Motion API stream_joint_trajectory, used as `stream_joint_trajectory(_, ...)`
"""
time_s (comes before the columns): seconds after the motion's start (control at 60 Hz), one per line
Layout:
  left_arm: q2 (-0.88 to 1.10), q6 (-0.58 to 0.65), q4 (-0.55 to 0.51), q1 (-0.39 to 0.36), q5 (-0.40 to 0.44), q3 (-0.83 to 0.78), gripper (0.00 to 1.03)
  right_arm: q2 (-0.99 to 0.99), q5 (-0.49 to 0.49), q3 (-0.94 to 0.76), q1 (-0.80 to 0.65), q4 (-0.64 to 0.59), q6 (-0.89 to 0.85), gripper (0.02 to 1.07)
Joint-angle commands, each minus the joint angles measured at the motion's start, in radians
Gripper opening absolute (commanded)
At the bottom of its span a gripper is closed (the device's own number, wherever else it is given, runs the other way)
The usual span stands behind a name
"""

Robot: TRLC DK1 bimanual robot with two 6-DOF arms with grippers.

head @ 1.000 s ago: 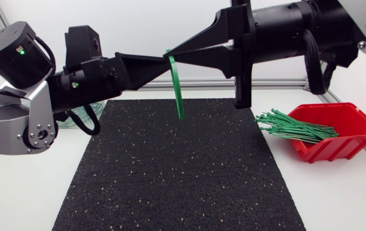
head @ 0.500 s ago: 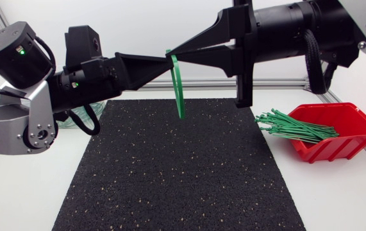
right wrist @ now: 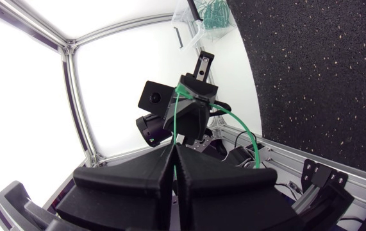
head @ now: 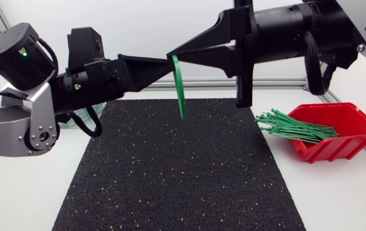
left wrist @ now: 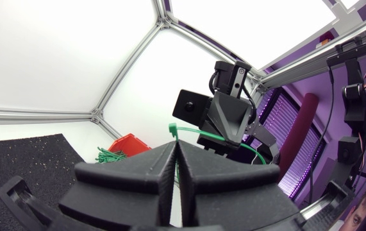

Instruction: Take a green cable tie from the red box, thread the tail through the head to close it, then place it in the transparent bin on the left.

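One tie (head: 180, 96) is out of the box (head: 336, 149), pinched by the left gripper (head: 168, 63) and right gripper (head: 174, 54), both closed tip to tip, and hangs below them; threading seems unfinished, and the bin (right wrist: 202, 22) drop remains.

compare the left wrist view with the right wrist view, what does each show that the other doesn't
Only the left wrist view: the red box with its spare ties, and the right hand seen head-on. Only the right wrist view: the transparent bin with finished ties inside, and the left hand seen head-on. Both: the green cable tie pinched where the two hands' tips meet, and part of the black mat.
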Motion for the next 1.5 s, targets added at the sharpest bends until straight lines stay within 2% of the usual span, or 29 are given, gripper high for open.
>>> stream_joint_trajectory(0.0,-0.020,0.002,0.014,-0.020,0.007,-0.020,0.03,0.007,0.008,-0.019,-0.009,0.007,0.032,0.07)
stream_joint_trajectory(0.933,-0.155,-0.004,0.014,-0.052,0.008,-0.067,0.03,0.076,0.084,-0.022,0.017,0.045,0.039,0.07)
stream_joint_trajectory(1.367,-0.180,-0.006,0.014,-0.043,0.008,-0.078,0.03,0.126,0.084,-0.014,0.028,0.048,0.039,0.07)
stream_joint_trajectory(1.483,-0.154,-0.003,0.014,-0.040,0.008,-0.073,0.03,0.114,0.081,-0.020,0.037,0.065,0.039,0.10)
